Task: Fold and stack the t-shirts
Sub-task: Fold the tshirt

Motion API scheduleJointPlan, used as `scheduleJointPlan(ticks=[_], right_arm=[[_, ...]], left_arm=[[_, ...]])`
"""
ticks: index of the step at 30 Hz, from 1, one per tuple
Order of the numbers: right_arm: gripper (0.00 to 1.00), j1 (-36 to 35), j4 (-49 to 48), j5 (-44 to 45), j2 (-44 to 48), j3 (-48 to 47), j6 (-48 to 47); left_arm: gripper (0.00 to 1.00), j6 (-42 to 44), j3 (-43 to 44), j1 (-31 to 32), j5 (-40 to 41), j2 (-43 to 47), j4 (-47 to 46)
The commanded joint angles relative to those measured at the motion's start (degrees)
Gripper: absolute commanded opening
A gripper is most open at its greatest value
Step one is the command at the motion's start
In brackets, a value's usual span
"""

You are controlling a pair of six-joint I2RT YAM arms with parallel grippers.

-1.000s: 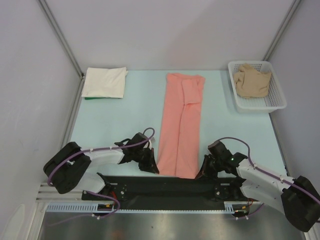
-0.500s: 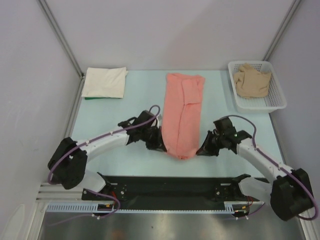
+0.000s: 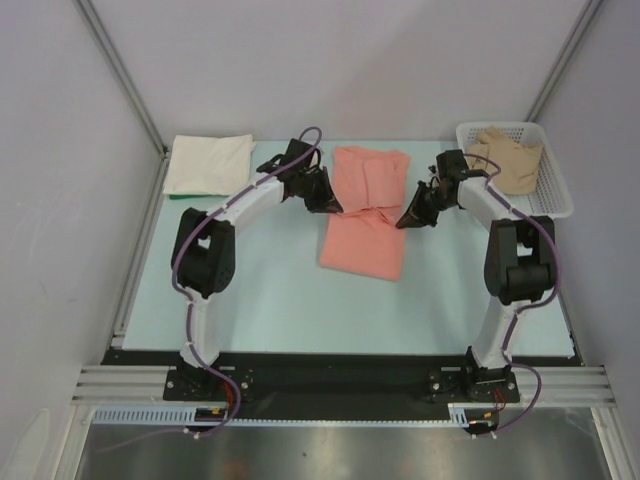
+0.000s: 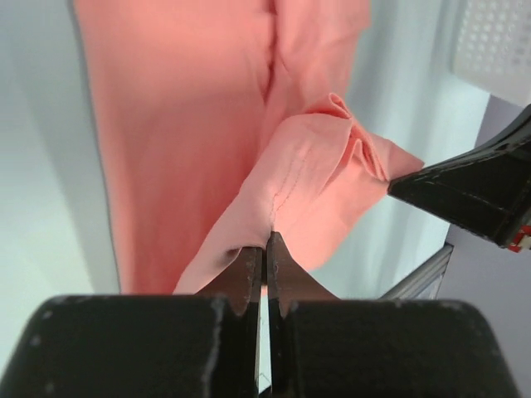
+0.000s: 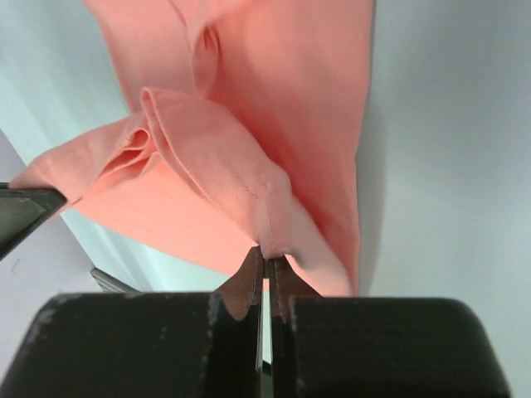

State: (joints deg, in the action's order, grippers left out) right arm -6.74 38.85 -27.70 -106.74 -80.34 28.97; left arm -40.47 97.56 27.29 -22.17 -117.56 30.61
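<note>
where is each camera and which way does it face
Top external: above, behind the robot, looking down on the table; left arm and right arm show.
Left wrist: looks along left gripper, shut on salmon-pink shirt.
Right wrist: looks along right gripper, shut on it too.
Shared: both wrist views show that same shirt.

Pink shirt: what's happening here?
Both arms are folding the salmon-pink shirt. The left claw and right claw are each shut on a hem corner, held lifted above the rest of it; the fold isn't laid down yet. The cream shirt lies folded far left; the tan shirt sits in the basket.
</note>
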Motion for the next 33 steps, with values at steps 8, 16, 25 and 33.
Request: scheduleJointPlan(ticks=[8, 16, 25, 33], right_arm=[[0.0, 2.61, 3.95, -6.48, -13.49, -15.37, -3.92], [0.0, 2.96, 4.92, -7.36, -16.4, -17.14, -5.68], [0.4, 4.01, 8.4, -3.8, -20.17, -24.39, -8.73], [0.84, -1.25, 14.16, 9.88, -3.15, -12.51, -11.05]], left_arm=[[0.0, -1.1, 12.92, -2.41, -0.42, -10.67, 1.47], [0.0, -1.02, 12.84, -3.2, -0.24, -12.43, 1.21], [0.51, 1.43, 17.01, -3.74, 5.08, -14.8, 5.05], [0.74, 15.85, 2.33, -2.15, 17.53, 4.42, 9.13]])
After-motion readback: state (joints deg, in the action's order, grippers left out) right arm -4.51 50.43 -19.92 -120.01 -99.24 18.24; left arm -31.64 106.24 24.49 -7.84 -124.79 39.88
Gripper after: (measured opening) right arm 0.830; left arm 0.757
